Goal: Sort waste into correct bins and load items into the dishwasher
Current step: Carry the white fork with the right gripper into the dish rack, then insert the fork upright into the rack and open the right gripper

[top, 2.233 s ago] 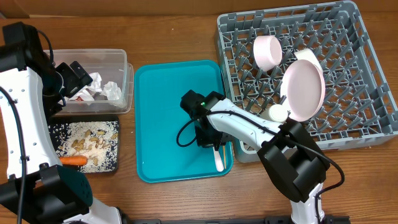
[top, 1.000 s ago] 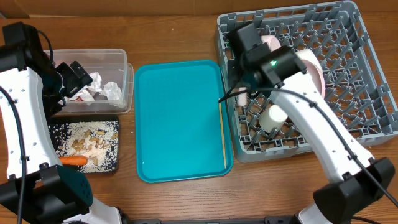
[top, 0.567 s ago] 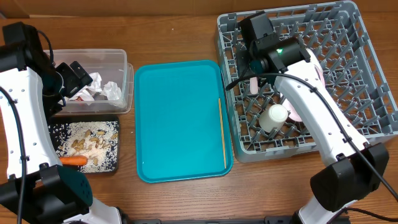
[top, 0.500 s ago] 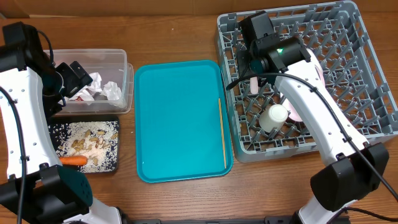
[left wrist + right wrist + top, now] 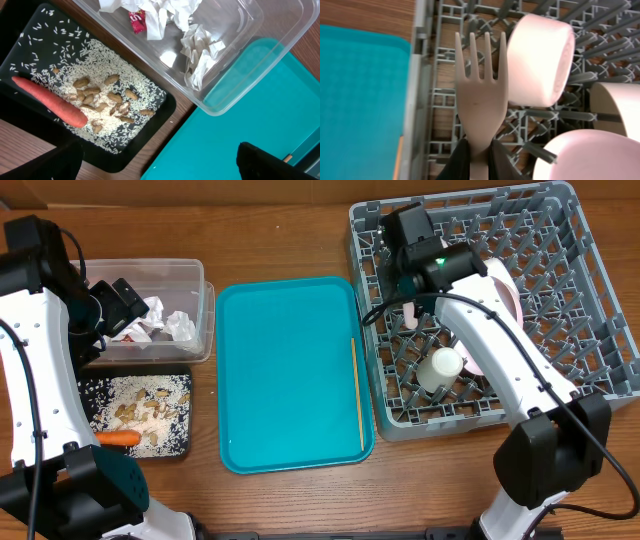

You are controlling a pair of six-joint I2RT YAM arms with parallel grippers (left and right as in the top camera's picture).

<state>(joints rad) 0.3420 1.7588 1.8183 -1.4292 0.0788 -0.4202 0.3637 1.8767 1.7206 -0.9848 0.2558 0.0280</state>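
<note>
Clamping its handle, the right end effector [image 5: 479,161] holds a white fork [image 5: 481,102] — tines straight.

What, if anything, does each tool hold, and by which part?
The right tool grips the white plastic fork by its handle, close to the head, above the grey dish rack. The left tool is open and holds nothing.
</note>
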